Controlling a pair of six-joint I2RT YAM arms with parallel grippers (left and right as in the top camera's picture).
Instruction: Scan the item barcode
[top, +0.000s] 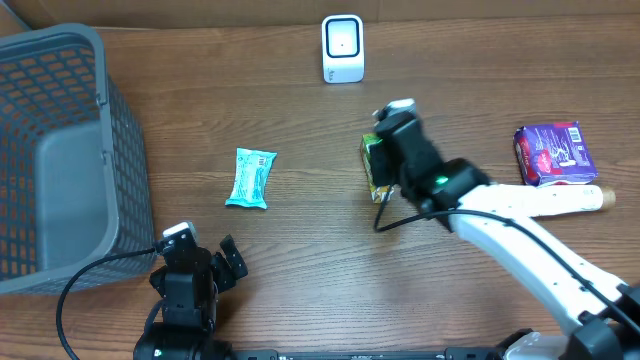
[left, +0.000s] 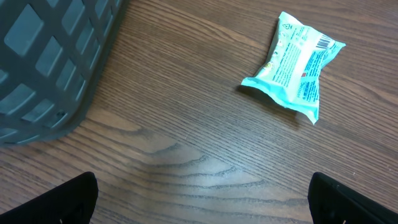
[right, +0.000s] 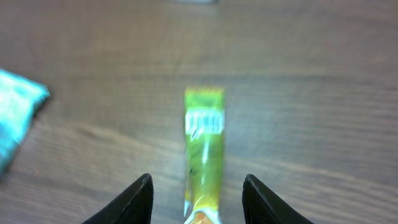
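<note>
A green snack packet (top: 376, 168) lies on the wooden table right of centre, below the white barcode scanner (top: 342, 48) at the far edge. My right gripper (right: 198, 193) hovers over the packet's near end, open. The green packet (right: 204, 149) runs between the two black fingers with a gap on each side, and a blurred white patch shows on its upper half. My left gripper (left: 202, 199) is wide open over bare wood at the front left, holding nothing.
A teal packet (top: 250, 178) lies left of centre, with a barcode visible on the teal packet (left: 295, 65) in the left wrist view. A purple packet (top: 555, 152) sits at the right. A grey mesh basket (top: 60, 150) fills the left side.
</note>
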